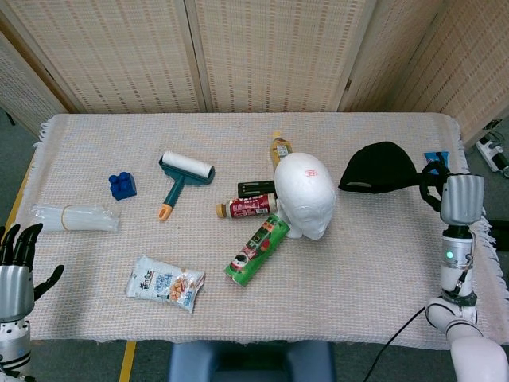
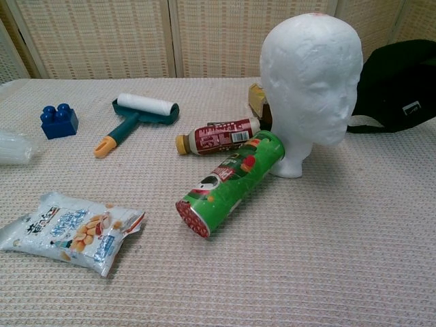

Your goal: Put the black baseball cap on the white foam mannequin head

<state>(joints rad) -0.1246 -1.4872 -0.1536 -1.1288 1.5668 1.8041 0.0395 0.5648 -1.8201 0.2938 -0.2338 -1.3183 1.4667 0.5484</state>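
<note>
Right hand (image 1: 460, 197) grips black baseball cap (image 1: 378, 168) at its right edge, right of upright white foam mannequin head (image 1: 305, 194); left hand (image 1: 16, 274) open, near-left.

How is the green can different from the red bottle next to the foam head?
The green can is wide, with a flat red end facing the camera; the red bottle is slimmer, with a tan cap. The can leans against the foam head's base and points toward the front edge; the bottle lies behind it, pointing left. Both lie on their sides on the table.
</note>
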